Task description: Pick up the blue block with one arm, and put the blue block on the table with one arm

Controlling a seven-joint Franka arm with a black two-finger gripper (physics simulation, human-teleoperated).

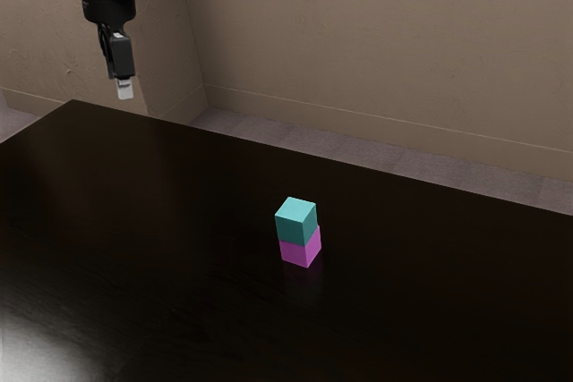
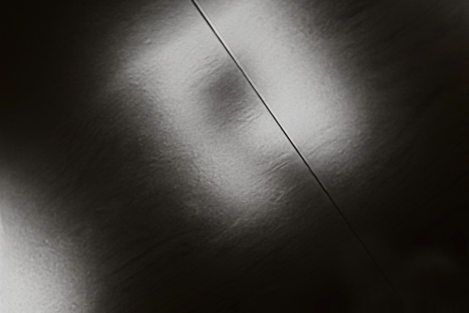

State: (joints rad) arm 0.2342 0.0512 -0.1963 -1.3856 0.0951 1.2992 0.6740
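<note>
Black table (image 1: 179,310): glossy, catching pale glare, brown wall (image 1: 376,51) behind.
Blue block (image 1: 295,224): teal cube, sitting slightly askew atop the magenta block (image 1: 300,252)!
Gripper (image 1: 124,89): up high, holding neither block; how open, I can't tell.

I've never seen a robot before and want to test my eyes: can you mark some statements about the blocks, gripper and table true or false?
1. The blue block sits on top of the purple block. True.
2. The gripper is touching the blue block. False: it hangs in the air, away from both blocks.
3. The table is dark. True.
4. The purple block is the upper one. False: it is the lower one.
</note>
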